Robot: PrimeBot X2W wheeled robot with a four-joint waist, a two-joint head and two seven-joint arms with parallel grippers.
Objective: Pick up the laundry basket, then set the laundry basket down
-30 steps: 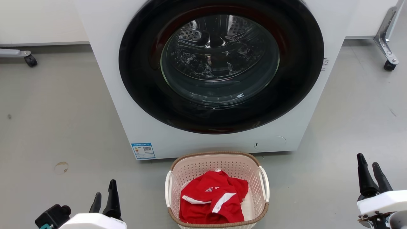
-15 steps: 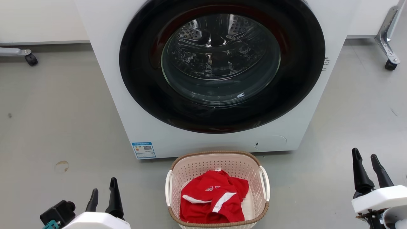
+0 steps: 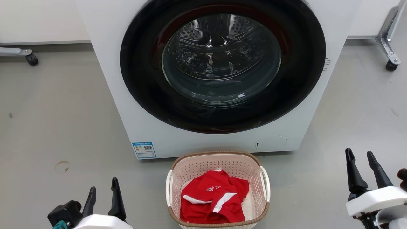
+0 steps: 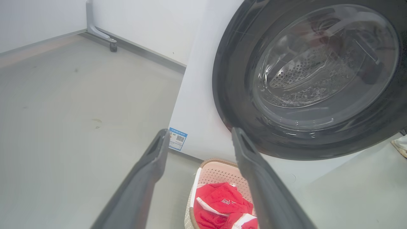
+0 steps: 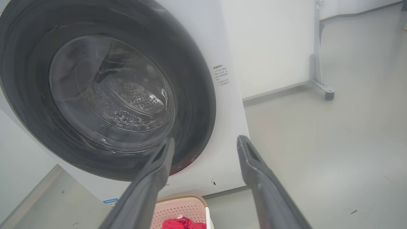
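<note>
The bottom edge crops the laundry basket; print on the blue sticker is illegible.

The left pincer and right pincer gape empty, fingers upward, left seemingly lower.

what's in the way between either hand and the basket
Nothing visible. The left hand and right hand flank the basket, both open, with only floor between them and it. The washer stands behind it.
</note>
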